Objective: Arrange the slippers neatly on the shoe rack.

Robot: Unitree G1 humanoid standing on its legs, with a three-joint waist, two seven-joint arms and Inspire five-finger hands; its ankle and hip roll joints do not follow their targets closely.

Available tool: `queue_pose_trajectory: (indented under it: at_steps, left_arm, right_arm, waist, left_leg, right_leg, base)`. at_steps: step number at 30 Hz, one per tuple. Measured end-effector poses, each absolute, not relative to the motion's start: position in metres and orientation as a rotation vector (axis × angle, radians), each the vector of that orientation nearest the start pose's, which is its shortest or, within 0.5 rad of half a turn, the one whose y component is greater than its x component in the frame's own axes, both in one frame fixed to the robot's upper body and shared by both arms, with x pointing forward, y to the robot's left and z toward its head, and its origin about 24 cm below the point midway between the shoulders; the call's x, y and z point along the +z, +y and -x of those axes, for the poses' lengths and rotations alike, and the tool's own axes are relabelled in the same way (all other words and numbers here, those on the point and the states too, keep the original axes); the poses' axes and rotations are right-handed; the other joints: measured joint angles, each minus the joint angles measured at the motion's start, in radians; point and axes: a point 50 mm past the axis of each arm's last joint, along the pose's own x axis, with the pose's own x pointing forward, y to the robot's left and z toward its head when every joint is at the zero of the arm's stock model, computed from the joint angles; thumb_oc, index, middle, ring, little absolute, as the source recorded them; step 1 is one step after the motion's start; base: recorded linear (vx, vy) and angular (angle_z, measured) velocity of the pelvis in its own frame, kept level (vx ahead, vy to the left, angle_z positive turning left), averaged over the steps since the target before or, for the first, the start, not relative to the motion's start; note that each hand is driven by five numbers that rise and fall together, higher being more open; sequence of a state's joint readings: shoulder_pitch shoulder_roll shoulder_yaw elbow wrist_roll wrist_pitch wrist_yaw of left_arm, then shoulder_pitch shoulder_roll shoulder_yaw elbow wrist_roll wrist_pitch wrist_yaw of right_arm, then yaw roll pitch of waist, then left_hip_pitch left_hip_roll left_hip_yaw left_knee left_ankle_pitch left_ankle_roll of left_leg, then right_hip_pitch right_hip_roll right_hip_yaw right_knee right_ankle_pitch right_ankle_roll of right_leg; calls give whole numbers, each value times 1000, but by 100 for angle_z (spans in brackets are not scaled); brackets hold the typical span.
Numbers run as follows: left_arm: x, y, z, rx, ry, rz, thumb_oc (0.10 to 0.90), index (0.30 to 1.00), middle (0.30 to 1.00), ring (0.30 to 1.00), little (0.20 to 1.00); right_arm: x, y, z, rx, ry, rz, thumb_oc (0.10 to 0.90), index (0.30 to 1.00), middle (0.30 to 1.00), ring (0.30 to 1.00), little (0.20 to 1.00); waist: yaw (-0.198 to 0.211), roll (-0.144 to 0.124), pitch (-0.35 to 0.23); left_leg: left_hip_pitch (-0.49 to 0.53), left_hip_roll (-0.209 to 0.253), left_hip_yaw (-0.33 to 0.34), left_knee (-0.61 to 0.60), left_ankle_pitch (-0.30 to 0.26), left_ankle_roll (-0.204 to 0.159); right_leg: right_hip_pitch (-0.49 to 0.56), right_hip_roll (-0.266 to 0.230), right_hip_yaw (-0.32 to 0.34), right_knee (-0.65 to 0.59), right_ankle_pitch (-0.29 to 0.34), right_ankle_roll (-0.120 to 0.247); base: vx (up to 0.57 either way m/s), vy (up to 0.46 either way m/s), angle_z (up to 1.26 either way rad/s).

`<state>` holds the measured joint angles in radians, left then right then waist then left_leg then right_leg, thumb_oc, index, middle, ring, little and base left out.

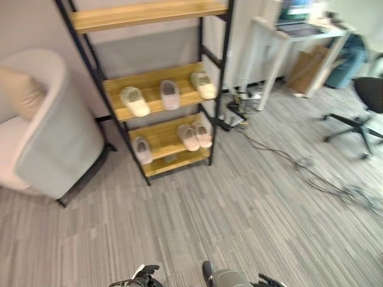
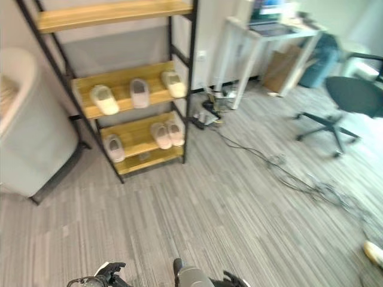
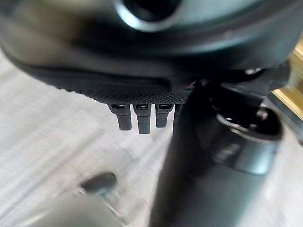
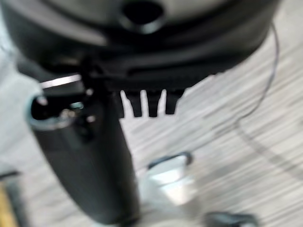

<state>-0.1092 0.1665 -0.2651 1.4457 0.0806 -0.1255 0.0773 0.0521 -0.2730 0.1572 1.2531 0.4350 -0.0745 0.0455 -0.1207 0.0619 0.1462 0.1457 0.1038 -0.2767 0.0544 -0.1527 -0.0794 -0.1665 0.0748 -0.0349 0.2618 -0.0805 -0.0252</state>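
Six slippers on the shoe rack point(image 1: 210, 84): three on the middle shelf, namely a cream slipper point(image 1: 134, 101), a pale grey slipper point(image 1: 170, 94) and a second cream slipper point(image 1: 203, 85). Three pinkish slippers on the lower shelf, one point(image 1: 142, 150) alone, two point(image 1: 195, 136) side by side. Three wooden shelves in sight. One armchair point(image 1: 45, 131), one white desk point(image 1: 281, 45), possibly a laptop on it, one office chair point(image 1: 365, 113).
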Motion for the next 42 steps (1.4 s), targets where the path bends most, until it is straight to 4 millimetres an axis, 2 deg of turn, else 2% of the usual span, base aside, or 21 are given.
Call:
queue_pose_trajectory:
  at_steps: [3,4,5,7,10,11,12,13,14,16,20,23,24,25,29,32,33,34,36,40,42]
  left_arm:
    - [-166,219,-90,-49,1221,-429,800,900,900,900,900]
    - [-164,218,-98,-51,1199,-438,800,900,900,900,900]
    - [-159,221,-115,-43,1147,-463,800,900,900,900,900]
    - [-152,230,-130,-27,1086,-496,800,900,900,900,900]
    - [-145,238,-143,-35,1033,-536,800,900,900,900,900]
    - [-143,236,-146,-38,1000,-530,800,900,900,900,900]
    - [-142,231,-150,-39,981,-521,800,900,900,900,900]
    - [-146,216,-148,-48,985,-482,800,900,900,900,900]
    - [-146,217,-149,-63,987,-487,800,900,900,900,900]
    - [-146,213,-151,-80,977,-495,800,900,900,900,900]
    - [-146,216,-151,-39,977,-473,800,900,900,900,900]
    - [-154,226,-125,16,1076,-449,800,900,900,900,900]
    - [-159,230,-105,21,1153,-454,800,900,900,900,900]
    - [-160,238,-98,32,1194,-473,800,900,900,900,900]
    - [-158,244,-100,36,1191,-484,800,900,900,900,900]
    - [-156,244,-105,43,1172,-456,800,900,900,900,900]
    - [-156,244,-105,52,1170,-446,800,900,900,900,900]
    - [-156,242,-106,46,1164,-442,800,900,900,900,900]
    - [-156,240,-110,43,1151,-438,800,900,900,900,900]
    - [-154,238,-119,40,1135,-439,800,900,900,900,900]
    - [-158,235,-110,32,1168,-433,800,900,900,900,900]
  right_arm:
    - [-159,-249,-77,-242,1178,-31,800,900,900,900,900]
    - [-158,-250,-83,-232,1165,-25,800,900,900,900,900]
    - [-156,-250,-92,-218,1147,-10,800,900,900,900,900]
    - [-152,-249,-108,-195,1105,11,800,900,900,900,900]
    - [-149,-247,-117,-165,1075,49,800,900,900,900,900]
    - [-148,-246,-118,-162,1040,52,800,900,900,900,900]
    - [-146,-247,-123,-161,1023,54,800,900,900,900,900]
    - [-142,-254,-131,-149,1008,101,800,900,900,900,900]
    - [-140,-256,-134,-143,1002,124,800,900,900,900,900]
    - [-144,-258,-124,-164,1060,148,800,900,900,900,900]
    - [-149,-243,-122,-126,1075,151,800,900,900,900,900]
    - [-152,-238,-119,-115,1084,146,800,900,900,900,900]
    - [-155,-236,-112,-117,1108,140,800,900,900,900,900]
    - [-159,-227,-104,-115,1128,103,800,900,900,900,900]
    - [-165,-212,-93,-89,1167,45,800,900,900,900,900]
    - [-160,-205,-111,-59,1101,26,800,900,900,900,900]
    - [-159,-203,-116,-56,1079,15,800,900,900,900,900]
    - [-158,-202,-116,-50,1068,12,800,900,900,900,900]
    - [-156,-204,-123,-44,1042,9,800,900,900,900,900]
    - [-155,-209,-123,-63,1041,6,800,900,900,900,900]
    - [-156,-210,-120,-70,1052,3,800,900,900,900,900]
  waist:
    - [28,-25,0]
    - [36,-40,5]
    - [58,-70,12]
    - [83,-98,21]
    - [87,-149,18]
    - [86,-160,15]
    - [87,-140,28]
    - [100,-81,41]
    - [104,-75,51]
    - [92,-75,69]
    - [158,-97,82]
    - [164,-99,67]
    - [161,-95,39]
    - [156,-135,25]
    - [166,-162,13]
    - [166,-129,19]
    - [160,-123,22]
    - [145,-102,22]
    - [128,-84,26]
    - [91,-96,28]
    - [79,-104,30]
  left_leg:
    - [-55,-34,9,144,57,-78]
    - [-123,-45,39,259,60,-91]
    - [-269,-68,113,512,116,-119]
    - [-369,-22,219,684,144,-82]
    - [-431,6,367,577,130,-48]
    - [-418,-6,409,399,136,-19]
    - [-409,-3,395,322,144,-13]
    - [-394,50,354,196,161,-33]
    - [-396,66,348,164,174,-48]
    - [-396,27,348,95,195,-38]
    - [-398,-42,351,-71,255,-16]
    - [-374,-70,349,-37,287,44]
    - [-358,-83,347,-19,361,98]
    - [-338,-113,350,-26,351,122]
    - [-299,-166,333,-33,295,159]
    - [-246,-173,321,-51,258,187]
    - [-215,-180,316,-72,257,196]
    - [-185,-182,287,-92,253,208]
    - [-163,-177,259,-100,252,213]
    - [-146,-179,178,-109,251,212]
    - [-119,-176,149,-123,236,208]
  right_leg:
    - [85,-26,-47,-93,22,-22]
    - [103,-33,-58,-120,26,-39]
    - [126,-49,-81,-163,42,-66]
    - [200,-40,-126,-236,64,-81]
    - [238,-41,-187,-288,58,-56]
    - [236,-41,-206,-305,53,58]
    - [224,-38,-208,-259,29,194]
    - [159,-49,-165,-107,-62,-6]
    - [185,-53,-173,-147,-38,-61]
    - [270,-50,-182,-232,-20,-41]
    - [381,-43,-133,-347,-3,-24]
    - [458,-51,-80,-353,-50,33]
    - [487,-51,-49,-349,-73,59]
    - [474,-87,-44,-306,-88,82]
    - [402,-135,-39,-120,-119,143]
    - [237,-165,-47,282,-122,211]
    - [179,-180,-47,429,-87,211]
    - [144,-179,-52,467,-123,192]
    - [83,-162,-50,387,-154,192]
    - [35,-118,-29,70,-124,147]
    - [11,-110,-22,-93,1,113]
  base:
    - [172,-181,62]
    - [215,-336,53]
    - [120,-179,42]
    - [231,-217,51]
    - [325,-67,80]
    - [183,28,37]
    - [289,48,-5]
    - [227,50,-23]
    - [359,77,4]
    - [535,137,32]
    - [385,151,-48]
    - [266,153,-67]
    - [306,229,-42]
    - [301,241,-14]
    - [191,237,24]
    - [243,253,6]
    - [170,93,27]
    - [282,113,33]
    - [367,56,51]
    - [243,-12,65]
    - [344,-59,38]
